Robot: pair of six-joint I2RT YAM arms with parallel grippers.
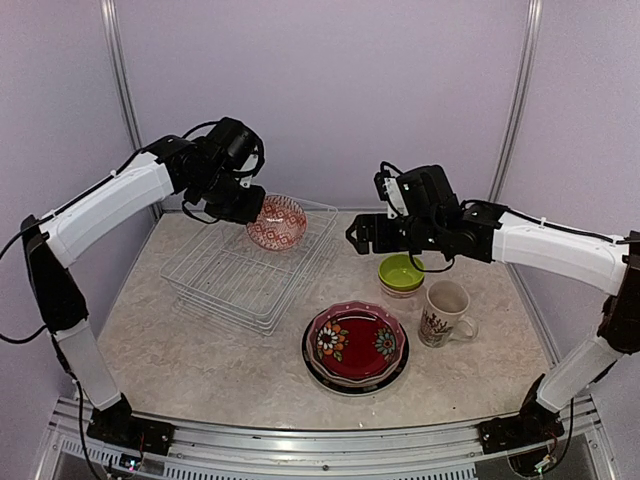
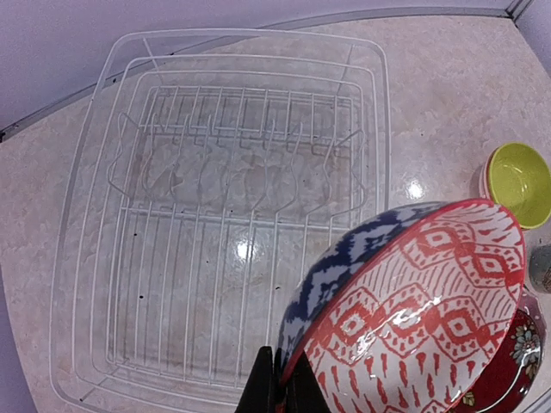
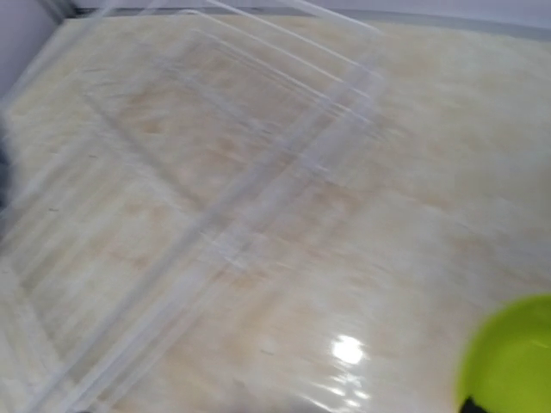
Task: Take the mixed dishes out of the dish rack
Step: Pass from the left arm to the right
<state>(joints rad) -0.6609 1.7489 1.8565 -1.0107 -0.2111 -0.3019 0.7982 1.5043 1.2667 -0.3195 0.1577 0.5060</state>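
The dish rack looks empty: in the left wrist view its slotted base and wire sides hold nothing, and one piece hangs above its far side. That piece is a red-and-white patterned bowl, tipped on edge and pinched at the rim by the left end effector, whose fingers are clamped tight on it. From the wrist camera a blue-and-white pattern can be seen on the outer face of the same bowl. The rest of the mixed dishes are out on the table, to the right of the rack. A red floral plate lies on top of a stack, with a dark-rimmed plate showing beneath it. A lime green bowl stands behind the stack, and a cream patterned mug is upright just beside both. How many plates the stack holds cannot be counted from here. The right end effector hovers above the table between the rack and the green bowl, jaws spread wide and holding nothing. Its own camera gives only a blurred view of the rack and the bowl's edge. By my reckoning, the next step is to lower the held bowl and set it down in the rack.
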